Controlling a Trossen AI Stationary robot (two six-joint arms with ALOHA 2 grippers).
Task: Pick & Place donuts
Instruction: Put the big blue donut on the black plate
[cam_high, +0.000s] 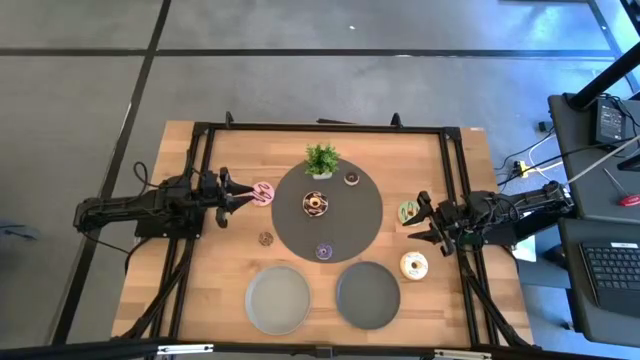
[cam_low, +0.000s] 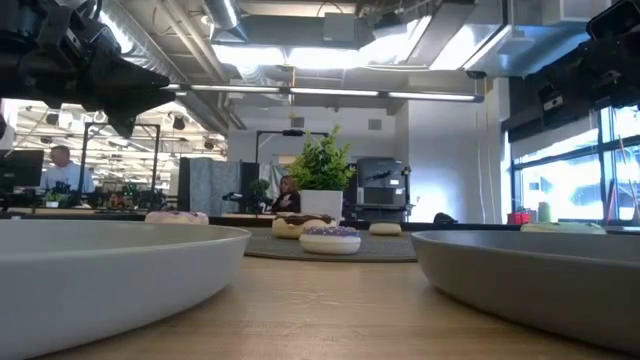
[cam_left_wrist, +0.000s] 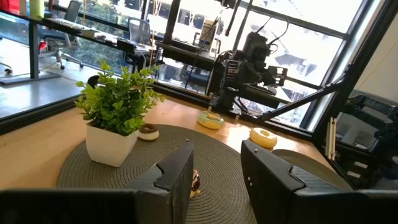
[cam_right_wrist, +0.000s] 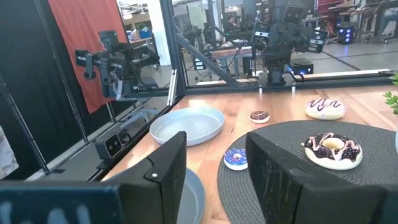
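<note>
Seven small iced ring donuts: three on round dark woven mat (cam_high: 352, 232), e.g. chocolate-iced cream donut (cam_high: 315, 204) mid-mat; rest on bare wooden tabletop (cam_high: 210, 280). Likely light, rigid, icing slick: pinch across ring. Left gripper (cam_high: 236, 197) open beside pink-iced dark-drizzled donut (cam_high: 263, 192); right gripper (cam_high: 422, 222) open beside pale green donut (cam_high: 408, 211). Potted plant (cam_high: 320, 160) crowds mat's far edge; two grey plates (cam_high: 278, 299) near front, room between.

Left arm: stretched inward from the table's left side, hand (cam_high: 243, 197) with fingers apart, empty. Right arm: reaching in from the right, hand (cam_high: 418, 222) apparently spread, empty.
</note>
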